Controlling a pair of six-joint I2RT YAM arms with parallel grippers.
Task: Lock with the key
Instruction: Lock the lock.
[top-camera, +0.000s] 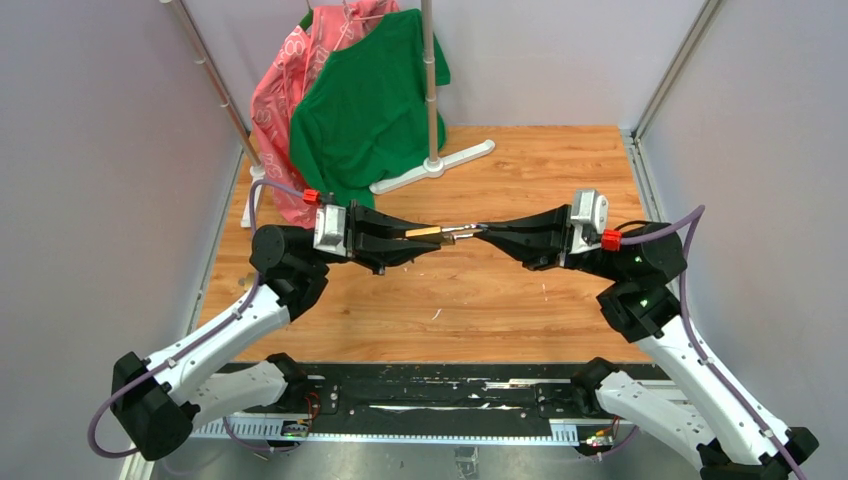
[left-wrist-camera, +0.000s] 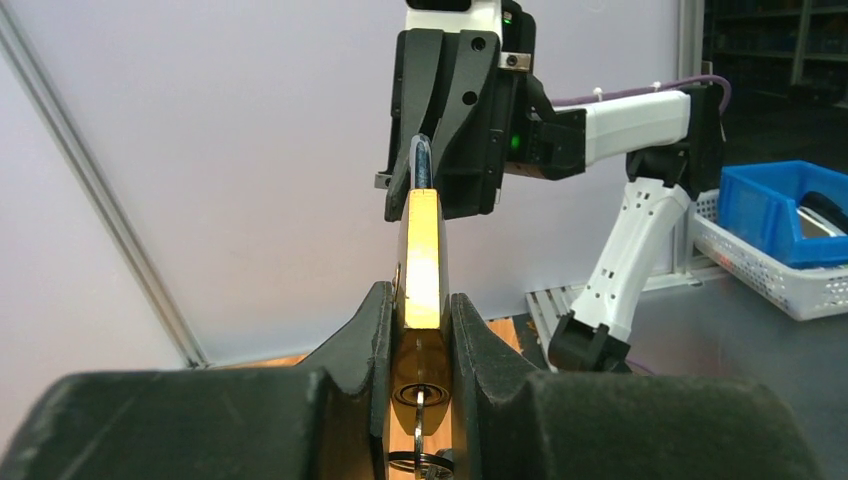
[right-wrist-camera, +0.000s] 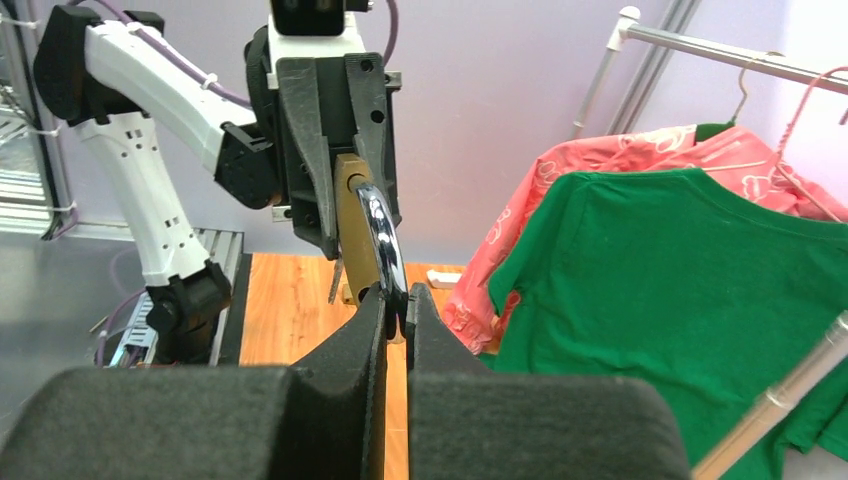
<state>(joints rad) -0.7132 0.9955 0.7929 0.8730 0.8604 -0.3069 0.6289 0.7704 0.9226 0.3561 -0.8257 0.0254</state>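
A brass padlock (top-camera: 425, 233) hangs in mid-air over the wooden table between both arms. My left gripper (top-camera: 418, 240) is shut on its brass body (left-wrist-camera: 423, 270), one finger on each flat side. The key (left-wrist-camera: 420, 415) sits in the keyhole on the lock's underside, and its ring (left-wrist-camera: 420, 462) hangs below between my fingers. My right gripper (top-camera: 485, 228) faces the left one and is shut on the silver shackle (right-wrist-camera: 380, 235), pinching it at the fingertips (right-wrist-camera: 372, 305). In the right wrist view the brass body (right-wrist-camera: 352, 215) shows behind the shackle, and a thin key blade (right-wrist-camera: 334, 278) dangles under it.
A clothes rack with a white base (top-camera: 440, 162) stands at the back of the table, carrying a green shirt (top-camera: 365, 105) and a pink garment (top-camera: 285, 100). A blue bin (left-wrist-camera: 775, 205) in a white basket sits beyond the table on the right.
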